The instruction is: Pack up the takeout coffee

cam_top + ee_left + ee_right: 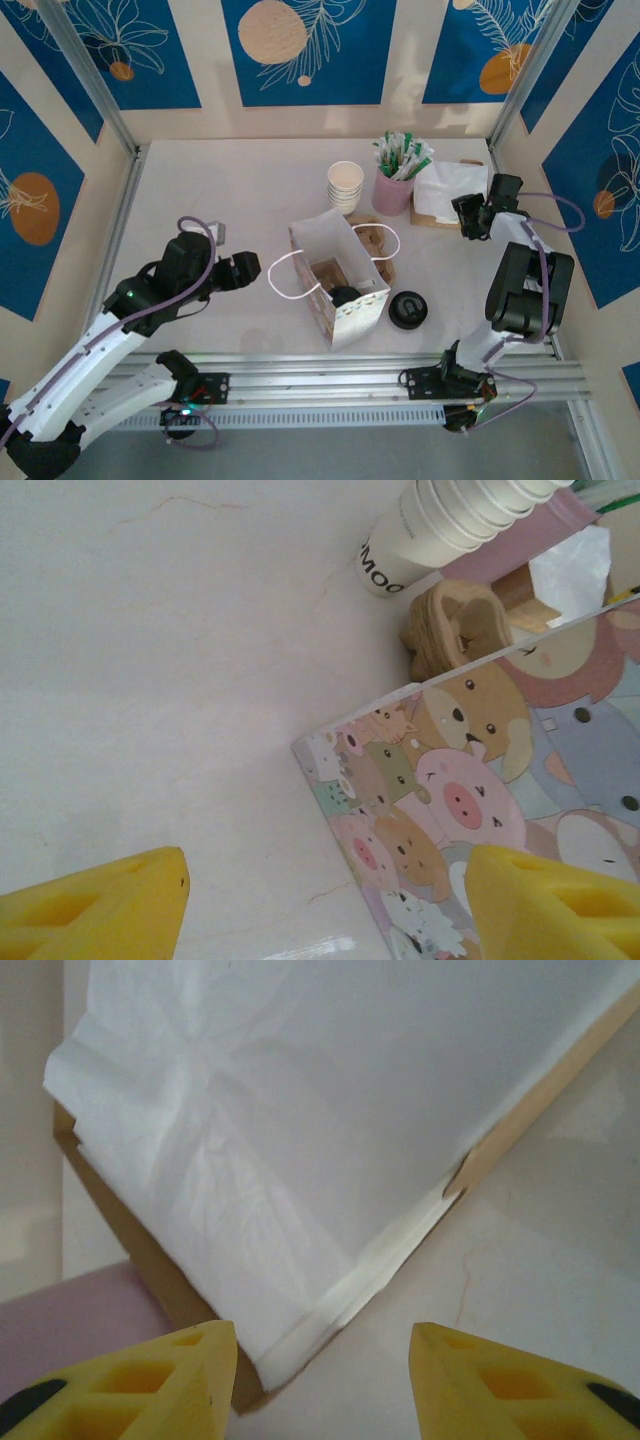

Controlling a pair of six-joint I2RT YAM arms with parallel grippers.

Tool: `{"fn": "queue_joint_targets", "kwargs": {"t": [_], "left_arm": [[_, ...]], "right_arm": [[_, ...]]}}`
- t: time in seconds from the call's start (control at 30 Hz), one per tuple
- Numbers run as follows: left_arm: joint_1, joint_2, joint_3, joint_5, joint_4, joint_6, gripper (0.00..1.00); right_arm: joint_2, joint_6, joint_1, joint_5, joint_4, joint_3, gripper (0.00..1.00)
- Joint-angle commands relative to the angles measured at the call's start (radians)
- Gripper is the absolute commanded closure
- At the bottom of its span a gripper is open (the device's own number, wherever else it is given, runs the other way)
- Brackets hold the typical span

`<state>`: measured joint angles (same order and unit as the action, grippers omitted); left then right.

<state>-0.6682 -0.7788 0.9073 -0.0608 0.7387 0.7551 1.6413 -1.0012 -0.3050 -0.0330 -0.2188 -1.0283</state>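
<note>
A white gift bag [338, 283] printed with cartoon animals [470, 790] stands open mid-table, with a brown carrier and a dark-lidded cup [345, 295] inside. Left of the bag, my left gripper [243, 270] is open and empty, its yellow fingers [100, 905] spread in front of the bag's side. A stack of white paper cups [345, 186] stands behind the bag. A black lid [408, 309] lies to its right. My right gripper [470, 216] hangs open over the corner of a stack of white napkins [300, 1130] on a wooden tray [425, 218].
A pink holder [393, 190] full of green-and-white sachets stands beside the cups. A brown cardboard carrier [455, 620] lies behind the bag. Metal frame posts and patterned walls close in the table's back and sides; a rail runs along the near edge.
</note>
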Motion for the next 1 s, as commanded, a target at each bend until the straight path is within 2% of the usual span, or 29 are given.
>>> {"fn": "queue_joint_targets", "kwargs": {"t": [0.0, 0.4, 0.63, 0.97], "left_arm": [[-0.007, -0.014, -0.007, -0.026, -0.013, -0.039, 0.26], [-0.007, -0.027, -0.001, -0.056, -0.016, -0.063, 0.25], [-0.007, -0.028, 0.01, -0.067, -0.005, -0.068, 0.25], [-0.008, -0.042, 0.013, -0.049, -0.016, -0.068, 0.25]], "right_arm": [[0.033, -0.028, 0.001, 0.043, 0.038, -0.034, 0.5], [0.144, -0.059, 0.034, 0.068, 0.129, -0.047, 0.52], [0.131, -0.057, 0.047, 0.105, 0.147, -0.047, 0.58], [0.097, -0.075, 0.056, 0.089, 0.189, -0.034, 0.58]]}}
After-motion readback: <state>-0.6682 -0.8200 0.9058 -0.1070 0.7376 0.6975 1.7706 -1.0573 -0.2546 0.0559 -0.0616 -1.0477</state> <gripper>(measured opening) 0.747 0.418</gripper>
